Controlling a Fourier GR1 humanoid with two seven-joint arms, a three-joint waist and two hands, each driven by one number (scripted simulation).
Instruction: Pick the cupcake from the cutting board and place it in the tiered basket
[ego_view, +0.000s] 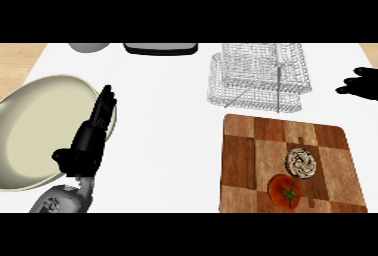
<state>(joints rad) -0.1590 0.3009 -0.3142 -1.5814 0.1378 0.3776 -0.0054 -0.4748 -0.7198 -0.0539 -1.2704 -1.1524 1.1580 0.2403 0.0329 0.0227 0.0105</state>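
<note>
The right hand (362, 84) is cut off at the counter's right edge, fingers hard to tell; the left hand (94, 135) rests open. The swirled cupcake (301, 162) sits upright on the cutting board (251, 150), touching a tomato (285, 192); the tiered basket (258, 75) stands behind.

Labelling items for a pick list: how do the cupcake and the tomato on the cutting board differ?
The cupcake is pale with a dark swirl on top; the tomato is red with a green stem. The cupcake lies farther from the robot, the tomato nearer. Both are round and rest on the cutting board.
</note>
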